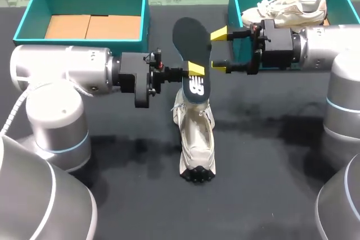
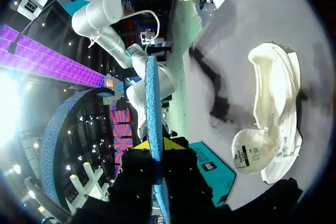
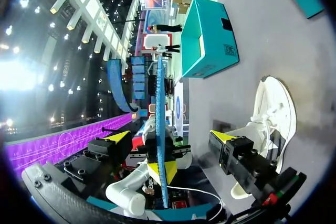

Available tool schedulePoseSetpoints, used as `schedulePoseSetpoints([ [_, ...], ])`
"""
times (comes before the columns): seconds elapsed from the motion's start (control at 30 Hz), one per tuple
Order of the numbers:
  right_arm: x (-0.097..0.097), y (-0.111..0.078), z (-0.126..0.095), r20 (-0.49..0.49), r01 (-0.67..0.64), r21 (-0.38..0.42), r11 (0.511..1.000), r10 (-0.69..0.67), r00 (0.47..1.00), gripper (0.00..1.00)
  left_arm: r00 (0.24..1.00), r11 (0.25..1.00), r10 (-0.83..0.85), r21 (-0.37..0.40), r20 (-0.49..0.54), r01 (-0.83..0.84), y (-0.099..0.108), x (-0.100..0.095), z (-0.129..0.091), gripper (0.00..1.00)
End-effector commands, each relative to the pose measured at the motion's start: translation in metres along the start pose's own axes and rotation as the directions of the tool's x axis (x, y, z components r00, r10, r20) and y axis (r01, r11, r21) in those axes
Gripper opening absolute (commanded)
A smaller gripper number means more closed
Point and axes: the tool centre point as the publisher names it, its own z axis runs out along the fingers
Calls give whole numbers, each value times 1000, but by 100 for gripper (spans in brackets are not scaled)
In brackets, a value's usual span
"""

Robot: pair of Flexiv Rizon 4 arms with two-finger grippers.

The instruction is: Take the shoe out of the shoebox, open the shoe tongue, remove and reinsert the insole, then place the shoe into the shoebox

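Head view. Shoe (image 1: 196, 139) lying on table (image 1: 270, 155), mouth up, ready to take its liner back. Over its far end, insole (image 1: 191, 40) level, pinched toward its near end by left gripper (image 1: 194, 71), clear of shoe. Right gripper (image 1: 219, 50) spread wide, insole edge between fingers, untouched; likely poised for handover. Behind, shoebox (image 1: 145, 15) holding only cardboard.

The dark table (image 1: 270, 155) carries a white shoe (image 1: 197, 139), which starts just under the left gripper (image 1: 196, 70) and runs on toward the near edge. A teal shoebox (image 1: 143, 21) stands behind the left gripper. A second teal shoebox (image 1: 235, 4) stands behind the right gripper (image 1: 219, 49).
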Motion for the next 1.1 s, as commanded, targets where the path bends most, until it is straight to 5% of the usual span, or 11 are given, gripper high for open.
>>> schedulePoseSetpoints([
  [0.03,2,-4,7,8,3,5,1000,-3,1000,100,1000,1000,-1,-13,1,1,7,2,11,0],
  [0.4,5,-14,17,7,34,29,999,-34,999,100,1000,999,-24,-33,-15,23,8,6,16,0],
  [0.63,3,-15,25,-14,39,45,998,-39,999,79,1000,998,-13,-58,-23,12,6,8,19,0],
  [0.83,3,-15,31,-31,46,52,998,-45,999,46,1000,998,-2,-69,-26,1,5,9,23,0],
  [1.1,4,-16,31,-36,55,41,998,-54,998,38,999,996,15,-83,-29,-17,4,10,22,0],
])
